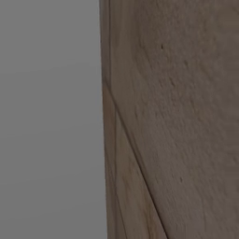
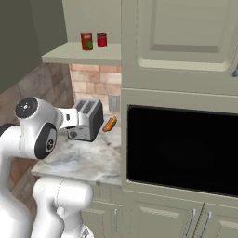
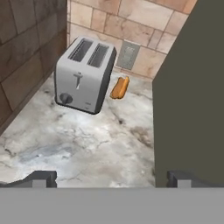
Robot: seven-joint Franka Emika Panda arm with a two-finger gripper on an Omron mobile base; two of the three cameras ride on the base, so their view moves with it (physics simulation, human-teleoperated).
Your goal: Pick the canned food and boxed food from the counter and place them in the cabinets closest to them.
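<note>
End effector [image 3: 111,178] hung open and empty above the counter [image 3: 87,144], near the toaster [image 3: 83,74]; risk judged: clipping the toaster when moving.

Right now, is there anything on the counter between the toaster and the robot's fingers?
No. In the hand view, bare marbled counter runs from the toaster down to the fingertips.

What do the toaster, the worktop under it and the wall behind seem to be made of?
The toaster looks like brushed grey metal with dark slots and a dark knob. The counter looks like polished grey-white marble, going by its dark veins. The back wall looks like matt tan and pink brick or tile with dark joints. All of it is rendered, so this is only surface look.
</note>
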